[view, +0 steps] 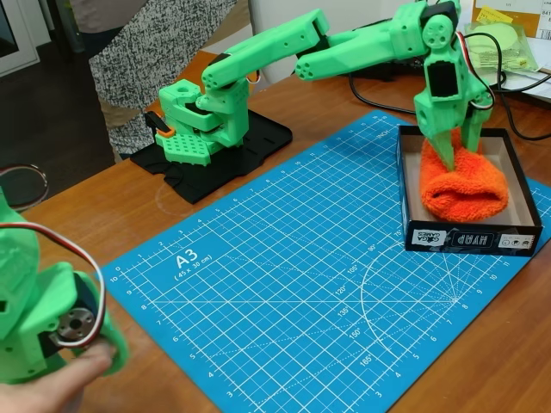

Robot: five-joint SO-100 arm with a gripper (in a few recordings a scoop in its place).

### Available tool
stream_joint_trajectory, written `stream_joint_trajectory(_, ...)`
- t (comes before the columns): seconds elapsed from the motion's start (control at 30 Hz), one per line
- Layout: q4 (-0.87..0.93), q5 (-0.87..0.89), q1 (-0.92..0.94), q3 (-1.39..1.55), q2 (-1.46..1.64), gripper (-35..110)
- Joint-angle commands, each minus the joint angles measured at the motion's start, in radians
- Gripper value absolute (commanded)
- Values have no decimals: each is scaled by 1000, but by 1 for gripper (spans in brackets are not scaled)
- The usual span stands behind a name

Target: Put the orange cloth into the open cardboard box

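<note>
The orange cloth (462,185) is a fluffy rolled bundle lying inside the open cardboard box (413,225), which has black outer walls, a pale inside and white lettering on its near short side. The box stands at the right edge of the blue mat. My green gripper (458,148) hangs straight down over the far end of the cloth. Its two fingers are closed, tips at the cloth's top. The cloth is pinched between them.
A blue A3 cutting mat (284,284) covers the wooden table. The arm's green base (202,120) sits on a black plate at the back left. Cables and a clear packet (504,43) lie behind the box. A person stands behind the table.
</note>
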Motion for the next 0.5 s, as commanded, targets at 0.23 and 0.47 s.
stream_joint_trajectory(0.23, 18, 41, -29, 5, 41, 49)
stream_joint_trajectory(0.47, 20, 64, -44, 101, 227, 51)
